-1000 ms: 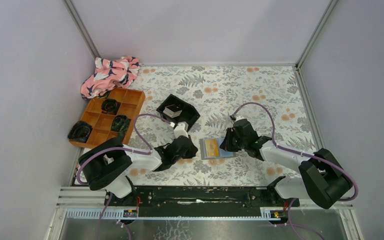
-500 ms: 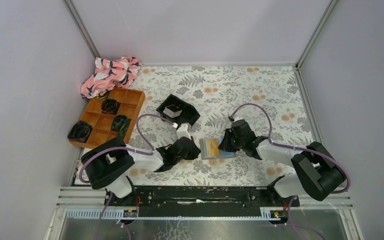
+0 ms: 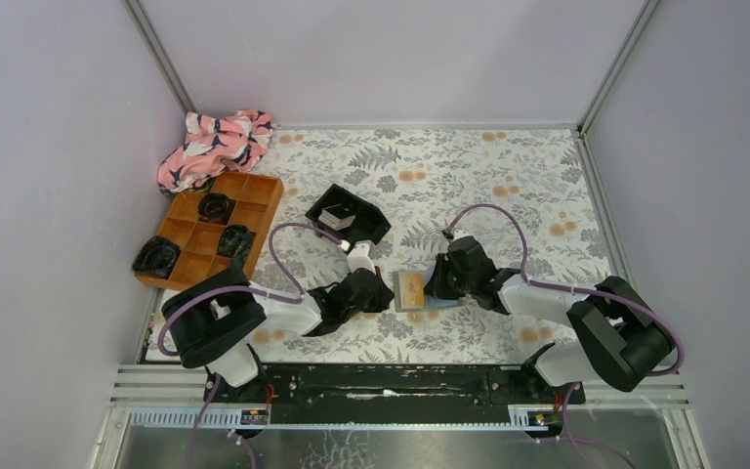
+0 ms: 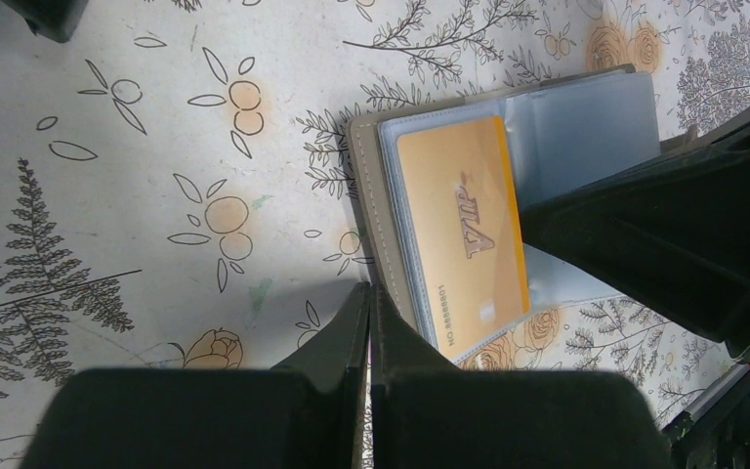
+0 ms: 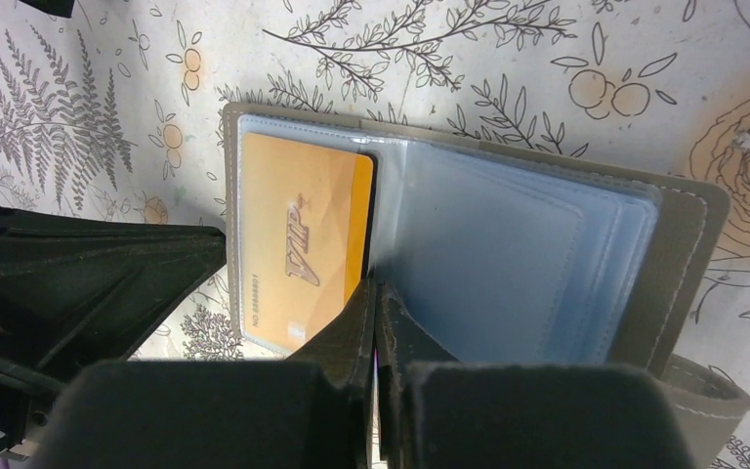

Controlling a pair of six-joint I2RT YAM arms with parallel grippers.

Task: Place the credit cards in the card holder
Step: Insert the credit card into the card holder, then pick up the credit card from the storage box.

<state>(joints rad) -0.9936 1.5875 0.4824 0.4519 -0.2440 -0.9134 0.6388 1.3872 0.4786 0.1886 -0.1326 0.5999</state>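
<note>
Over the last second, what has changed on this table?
Both arms closed in on the open card holder: the left gripper slid right toward its edge, the right gripper slid left over its clear sleeves, both shut. Nothing was picked up or released. The gold card stayed in its sleeve; orange tray, black tray and pink cloth did not move.

Matt grey-taupe card holder (image 5: 679, 244), leather-like cover, stitched edge. Inside, sleeves (image 5: 488, 254) of clear soft plastic, glossy, slightly cloudy. Smooth plastic gold card (image 5: 303, 234), satin sheen. Floral table cover (image 4: 107, 117) is smooth and matt; cloth or vinyl unclear. Matt black plastic on left gripper (image 4: 369, 291) and right gripper (image 5: 373, 293).

Top view:
- Upper left: soft crumpled pink cloth (image 3: 215, 142).
- Upper left: matt orange tray (image 3: 254, 191), plastic or wood unclear.
- Centre: black tray (image 3: 376, 227), plastic with slight gloss.
- Smooth purple-sheathed cables (image 3: 488, 210).
- Dull metal frame rails (image 3: 156, 44).
</note>
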